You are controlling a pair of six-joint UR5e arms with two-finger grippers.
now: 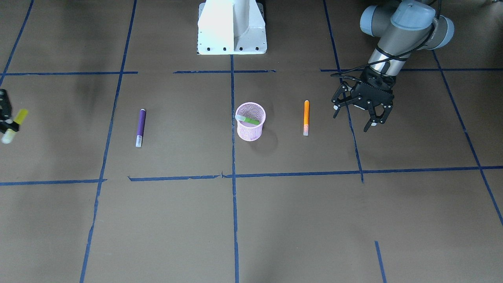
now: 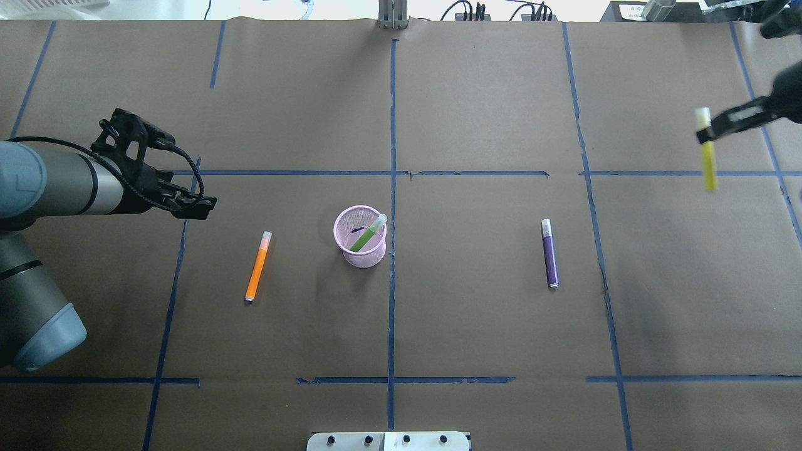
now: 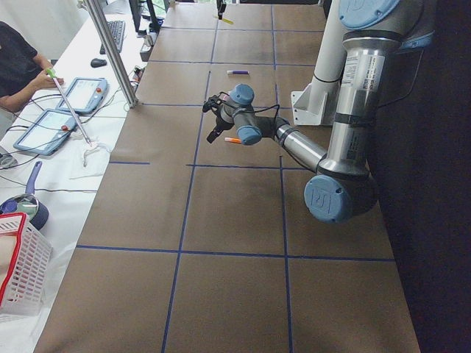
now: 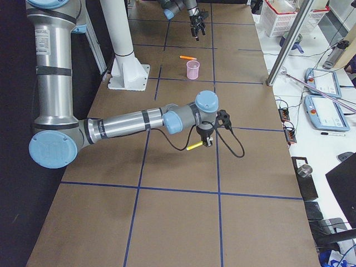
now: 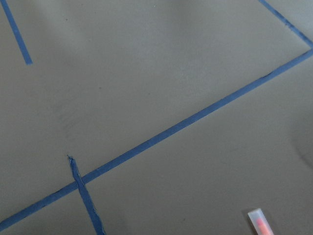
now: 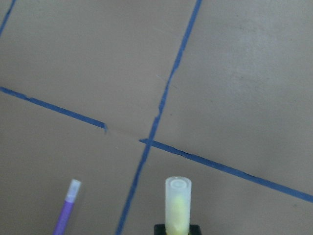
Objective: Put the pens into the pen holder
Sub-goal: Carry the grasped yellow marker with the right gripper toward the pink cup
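Frontally, the left gripper [image 1: 355, 118] hangs with fingers spread, near the orange pen [image 1: 306, 117], which lies flat. The pink pen holder [image 1: 251, 131] stands upright with the green pen [image 1: 251, 120] leaning inside; the purple pen [image 1: 140, 126] lies well apart. Overhead, the right gripper [image 2: 707, 133] pinches a yellow pen [image 2: 709, 166] at the far right. Right wrist: the yellow pen is clamped, cap end forward.
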